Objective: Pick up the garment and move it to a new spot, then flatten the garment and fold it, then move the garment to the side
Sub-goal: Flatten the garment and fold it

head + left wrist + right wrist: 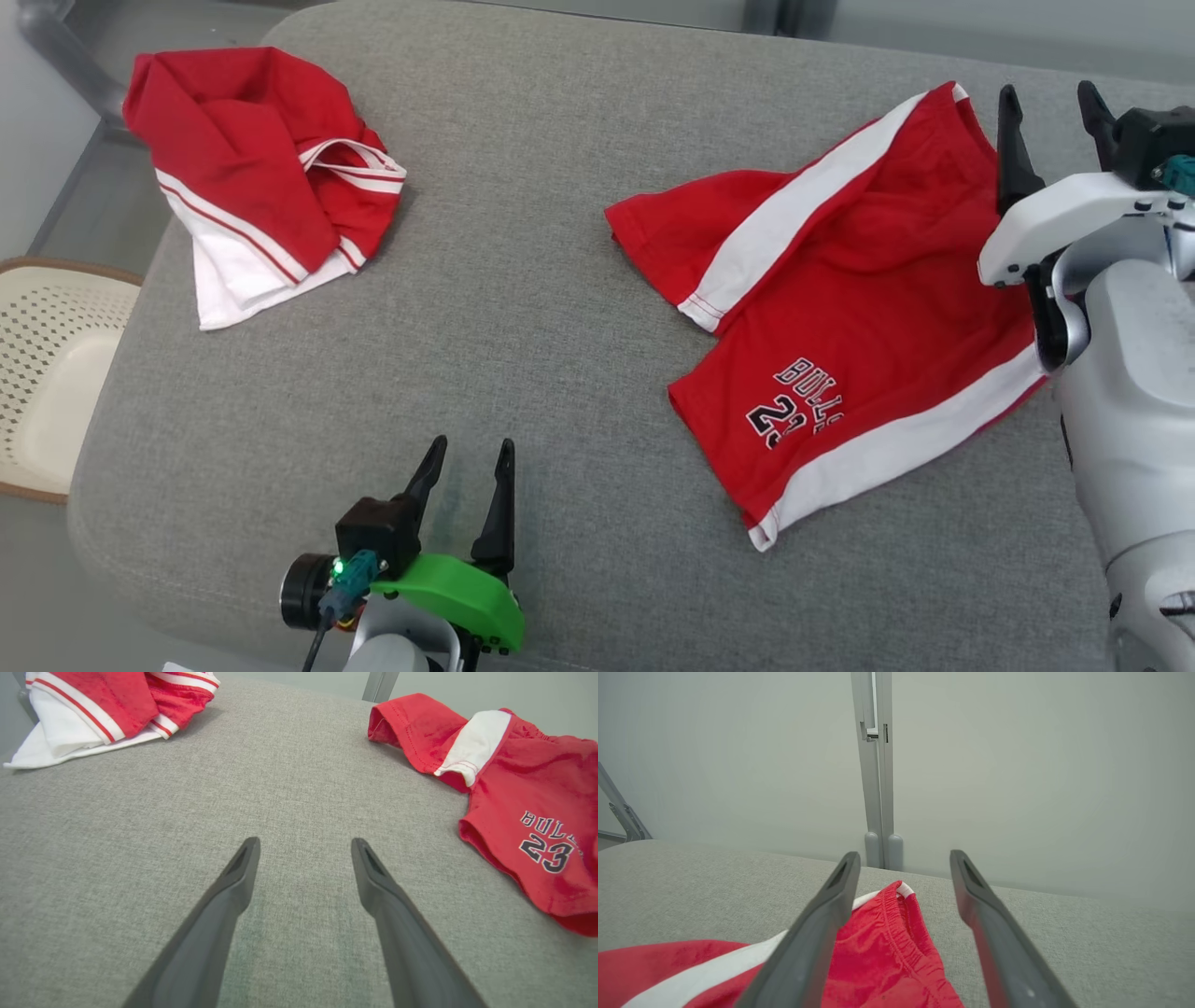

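Red soft-knit shorts (pixel 868 308) with white side stripes and a dark "BULLS 23" print lie roughly spread on the right of the grey woven padded tabletop (pixel 523 308). The legs are skewed and the elastic waistband is gathered, so this looks like mid-flatten, with fold and move-aside not yet done. Right gripper (pixel 1047 89) hovers over the waistband end, jaws spread, nothing pinched; left gripper (pixel 471 442) sits over bare cloth near the front edge, jaws spread too (a crumpled red-and-white garment (pixel 252 159) lies heaped far left).
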Motion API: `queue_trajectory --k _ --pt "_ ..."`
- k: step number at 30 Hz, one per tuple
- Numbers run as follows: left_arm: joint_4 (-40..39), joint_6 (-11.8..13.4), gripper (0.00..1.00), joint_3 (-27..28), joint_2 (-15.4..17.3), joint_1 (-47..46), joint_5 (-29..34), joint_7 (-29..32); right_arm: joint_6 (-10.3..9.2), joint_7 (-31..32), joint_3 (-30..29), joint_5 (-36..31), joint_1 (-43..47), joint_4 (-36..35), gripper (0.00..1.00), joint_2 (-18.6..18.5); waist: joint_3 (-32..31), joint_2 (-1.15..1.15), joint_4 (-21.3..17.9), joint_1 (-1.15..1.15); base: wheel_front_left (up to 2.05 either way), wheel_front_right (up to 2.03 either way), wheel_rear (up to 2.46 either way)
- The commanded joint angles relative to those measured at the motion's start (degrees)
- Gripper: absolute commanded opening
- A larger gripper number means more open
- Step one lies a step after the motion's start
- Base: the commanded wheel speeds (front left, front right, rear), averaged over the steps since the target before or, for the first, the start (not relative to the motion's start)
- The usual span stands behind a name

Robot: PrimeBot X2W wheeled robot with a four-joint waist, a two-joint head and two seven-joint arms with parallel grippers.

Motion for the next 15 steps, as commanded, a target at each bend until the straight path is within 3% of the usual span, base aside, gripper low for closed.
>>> queue_trajectory --k 1,9,15 --pt "-0.3 -0.3 1.00 0.0 0.2 -1.1 0.1 0.0 -0.03 -0.2 -0.8 -0.5 2.1 -1.3 1.00 0.8 -0.5 0.00 -2.4 0.00 0.00 0.00 0.00" --pt "-0.6 -1.6 1.00 -1.2 0.2 -1.7 0.7 0.0 -0.04 -0.2 -2.4 1.3 14.2 -10.7 1.00 3.5 -2.1 0.00 -8.4 0.00 0.00 0.00 0.00" --pt "-0.6 -4.0 1.00 -3.7 0.2 -1.5 -0.1 0.0 -0.04 -0.2 -3.0 3.1 23.5 -15.4 1.00 5.0 -3.6 0.00 -11.7 0.00 0.00 0.00 0.00"
